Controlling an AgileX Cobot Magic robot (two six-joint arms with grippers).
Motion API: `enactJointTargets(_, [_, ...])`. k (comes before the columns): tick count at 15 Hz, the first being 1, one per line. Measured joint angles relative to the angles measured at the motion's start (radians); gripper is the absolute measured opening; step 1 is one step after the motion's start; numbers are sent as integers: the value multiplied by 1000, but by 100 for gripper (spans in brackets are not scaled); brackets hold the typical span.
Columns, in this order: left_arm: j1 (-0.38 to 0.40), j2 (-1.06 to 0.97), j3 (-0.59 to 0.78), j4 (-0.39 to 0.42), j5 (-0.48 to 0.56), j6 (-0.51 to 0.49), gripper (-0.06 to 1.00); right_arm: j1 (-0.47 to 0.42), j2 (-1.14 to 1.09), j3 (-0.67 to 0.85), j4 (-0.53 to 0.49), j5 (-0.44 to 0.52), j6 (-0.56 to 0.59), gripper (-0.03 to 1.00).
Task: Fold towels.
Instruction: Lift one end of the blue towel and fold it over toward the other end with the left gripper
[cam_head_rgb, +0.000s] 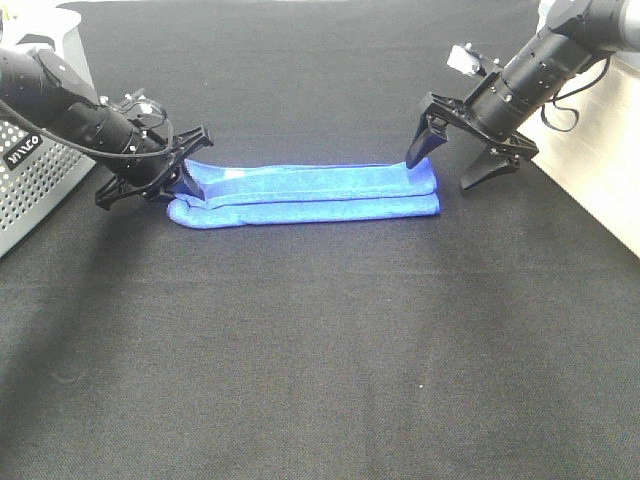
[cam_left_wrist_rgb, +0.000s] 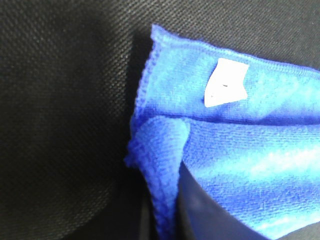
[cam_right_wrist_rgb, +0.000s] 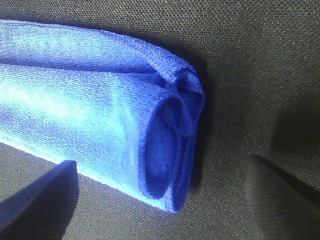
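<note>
A blue towel lies folded into a long narrow strip across the middle of the black table. My left gripper is closed on the strip's left end, low over the cloth. In the left wrist view one dark finger lies against the towel's corner, beside a white tag. My right gripper is open and straddles the strip's right end. In the right wrist view its fingers stand on both sides of the rolled end, apart from it.
A white perforated basket stands at the left edge, behind my left arm. The black cloth covers the table. A pale surface borders the cloth on the right.
</note>
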Motion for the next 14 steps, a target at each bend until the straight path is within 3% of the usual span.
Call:
enactJointTargets(2, [-1, -31, -11, 119, 15, -60, 7, 0, 0, 0, 0, 0, 0, 85])
enactJointTargets(4, [-3, -75, -48, 328, 69, -195, 7, 0, 0, 0, 0, 1, 0, 85])
enactJointTargets(6, [-11, -125, -141, 524, 200, -328, 7, 0, 0, 0, 0, 2, 0, 85])
enactJointTargets(7, [-23, -132, -185, 545, 256, -343, 7, 0, 0, 0, 0, 8, 0, 85])
enactJointTargets(10, [-119, -133, -290, 493, 326, -364, 7, 0, 0, 0, 0, 26, 0, 85])
enactJointTargets(14, [-275, -75, -339, 278, 245, -385, 7, 0, 0, 0, 0, 54, 0, 85])
